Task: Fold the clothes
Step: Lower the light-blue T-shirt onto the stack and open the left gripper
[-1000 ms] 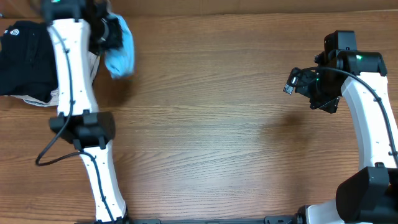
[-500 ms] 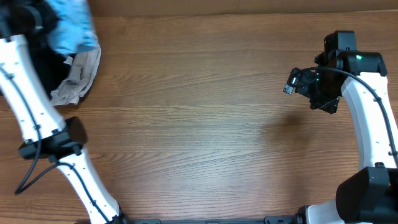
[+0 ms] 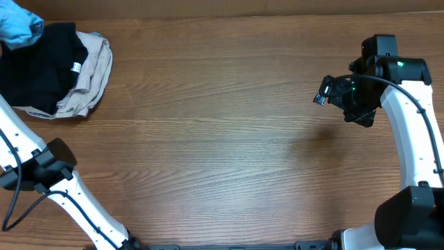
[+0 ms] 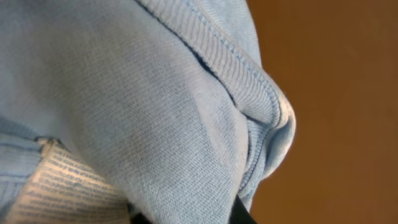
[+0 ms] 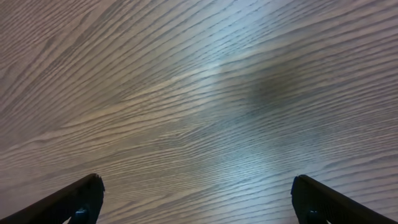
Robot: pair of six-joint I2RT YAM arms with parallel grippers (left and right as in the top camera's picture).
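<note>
Looking at your left gripper (image 4: 189, 219), you have it clamped shut on the sky-blue T-shirt (image 3: 16, 26), which hangs bunched above the far left corner of the table (image 3: 222, 139), partly out of the overhead view. The left wrist view is filled with blue knit. The ribbed collar (image 4: 230, 68) and the printed care label (image 4: 62, 186) lie right by the fingers, so I judge you hold it near the neck, a sound place to lift from, since the body can fall open below. The black garment (image 3: 38, 66) and the beige garment (image 3: 94, 73) lie heaped just beside the shirt, and I cannot tell whether it touches them. Your right gripper (image 5: 202, 202) stands spread wide over bare wood, well apart and holding nothing, probably placed to take a second corner.
</note>
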